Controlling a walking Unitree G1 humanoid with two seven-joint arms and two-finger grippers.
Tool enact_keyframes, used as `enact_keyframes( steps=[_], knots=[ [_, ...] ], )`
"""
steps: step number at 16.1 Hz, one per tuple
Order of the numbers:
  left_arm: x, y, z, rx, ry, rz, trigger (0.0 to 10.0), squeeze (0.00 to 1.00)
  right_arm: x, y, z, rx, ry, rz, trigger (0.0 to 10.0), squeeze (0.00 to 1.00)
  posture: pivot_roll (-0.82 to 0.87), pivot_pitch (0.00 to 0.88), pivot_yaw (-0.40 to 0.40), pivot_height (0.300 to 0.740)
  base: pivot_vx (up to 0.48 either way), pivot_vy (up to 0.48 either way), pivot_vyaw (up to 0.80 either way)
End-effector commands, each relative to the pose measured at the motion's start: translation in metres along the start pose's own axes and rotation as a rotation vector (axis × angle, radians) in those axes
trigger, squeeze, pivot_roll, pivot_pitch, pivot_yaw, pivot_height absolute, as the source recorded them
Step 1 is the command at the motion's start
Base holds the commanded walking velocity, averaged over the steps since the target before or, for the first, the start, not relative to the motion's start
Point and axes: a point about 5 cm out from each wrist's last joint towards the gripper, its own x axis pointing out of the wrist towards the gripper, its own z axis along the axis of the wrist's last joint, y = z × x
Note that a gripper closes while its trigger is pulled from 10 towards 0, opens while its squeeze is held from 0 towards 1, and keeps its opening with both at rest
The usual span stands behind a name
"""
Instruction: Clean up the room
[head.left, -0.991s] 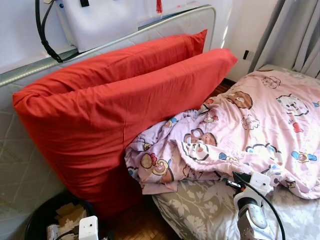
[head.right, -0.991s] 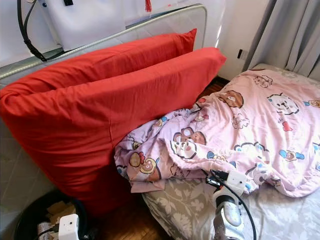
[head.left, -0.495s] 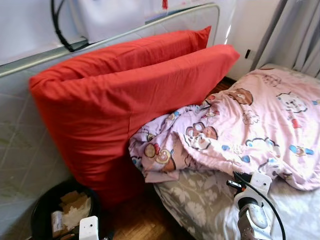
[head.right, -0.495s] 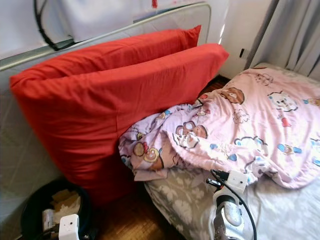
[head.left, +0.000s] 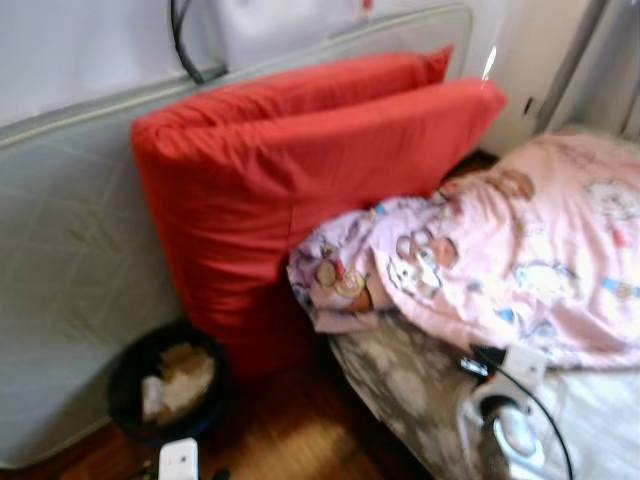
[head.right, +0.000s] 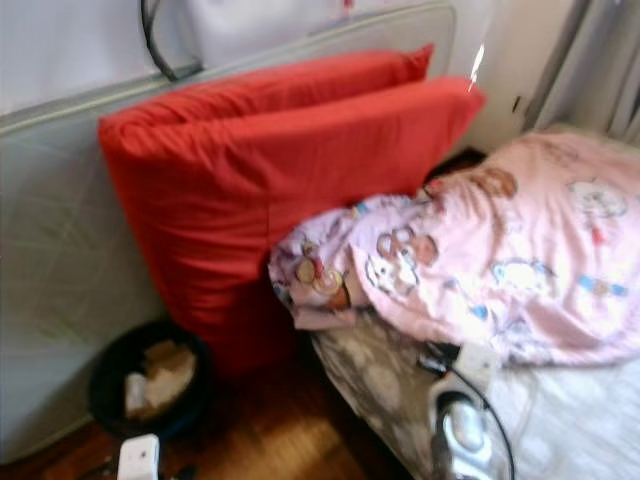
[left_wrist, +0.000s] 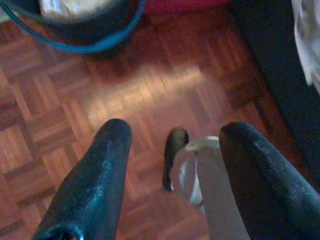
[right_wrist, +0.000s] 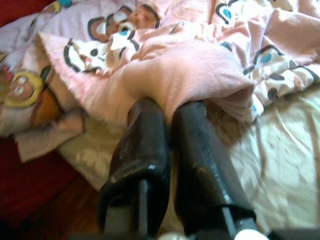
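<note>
A pink cartoon-print blanket (head.left: 540, 250) lies rumpled on the bed, over a grey floral sheet (head.left: 400, 390). At the blanket's near edge my right gripper (right_wrist: 170, 107) is shut, with its tips pinching the blanket (right_wrist: 200, 70). Its wrist (head.left: 505, 425) shows low on the right in the eye views. A big folded red mattress leans upright between the bed and a standing mattress (head.left: 70, 270). My left gripper (left_wrist: 175, 132) hangs open over the parquet floor (left_wrist: 150, 95), holding nothing.
A black bin (head.left: 165, 385) with paper rubbish stands on the floor (head.left: 290, 430) at the foot of the red mattress; its rim (left_wrist: 90, 47) shows in the left wrist view. Grey curtains (head.right: 600, 60) hang at the far right.
The whole picture has slid right and blurred, so the camera moved. More of the bin and the standing mattress shows. Both grippers keep their places in the picture.
</note>
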Motion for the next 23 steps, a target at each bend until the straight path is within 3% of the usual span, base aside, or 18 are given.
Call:
enact_keyframes(
  steps=[1, 6, 9, 13, 18, 23],
  knots=[
    [0.000, 0.001, -0.001, 0.020, 0.006, -0.004, 10.0, 0.00, 0.001, -0.002, 0.004, -0.005, -0.027, -0.011, 10.0, 0.00, -0.01, 0.041, 0.023, 0.740, -0.289, 0.000, 0.00],
    [-0.001, 0.002, -0.003, 0.029, 0.015, -0.006, 10.0, 0.00, 0.002, -0.001, 0.015, -0.034, -0.100, -0.020, 10.0, 0.00, -0.01, 0.042, 0.023, 0.740, -0.287, 0.000, 0.00],
    [-0.002, 0.003, -0.006, 0.046, 0.029, -0.008, 10.0, 0.00, 0.003, 0.010, 0.024, -0.077, -0.160, 0.040, 10.0, 0.00, -0.02, 0.043, 0.024, 0.740, -0.190, 0.000, 0.00],
    [-0.003, 0.002, -0.010, 0.063, 0.049, -0.012, 10.0, 0.00, 0.003, 0.023, 0.015, -0.087, -0.099, 0.144, 10.0, 0.00, -0.01, 0.045, 0.022, 0.740, 0.000, 0.000, 0.00],
    [-0.008, 0.006, -0.025, 0.079, 0.115, -0.002, 10.0, 0.00, 0.000, 0.020, 0.017, -0.101, -0.131, 0.111, 10.0, 0.00, -0.02, 0.054, 0.020, 0.740, 0.000, 0.000, 0.00],
    [-0.009, 0.008, -0.029, 0.091, 0.134, -0.003, 10.0, 0.00, -0.002, 0.016, 0.036, -0.184, -0.275, 0.055, 10.0, 0.00, -0.02, 0.055, 0.021, 0.740, 0.000, 0.000, 0.00]
  ],
)
